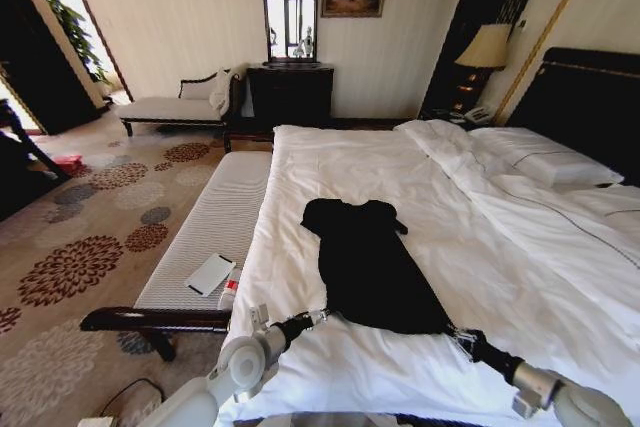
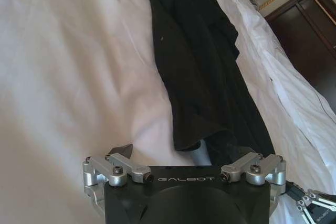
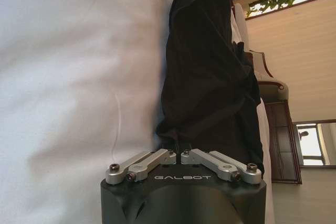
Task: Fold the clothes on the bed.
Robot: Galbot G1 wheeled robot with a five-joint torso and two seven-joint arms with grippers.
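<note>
We had both arms stretched out over the near end of the bed (image 1: 400, 162), one at each lower corner of the black T-shirt (image 1: 370, 262). The shirt lay flat on the white sheet, its collar and short sleeves at the far end from our grippers and its hem nearest them. Our left gripper (image 1: 322, 315) sat at the hem's left corner; in the left wrist view (image 2: 185, 157) its fingers stood wide apart, one fingertip (image 2: 124, 149) resting on bare sheet just outside the shirt's edge, the other side reaching in over the dark cloth, with the rumpled corner of the hem lying between them and not yet pinched. Our right gripper (image 1: 462, 335) was at the hem's right corner; in the right wrist view (image 3: 176, 148) its linkage was drawn together to a narrow gap and a bunched fold of the shirt (image 3: 210, 77) rose straight out from between the fingers, so it was clamped on the cloth. Beyond that grip the shirt ran away from the hand in a long dark band. To the left of our left gripper, past the mattress edge, stood a ribbed bench (image 1: 215, 217) with a white card (image 1: 210, 274) on it.
</note>
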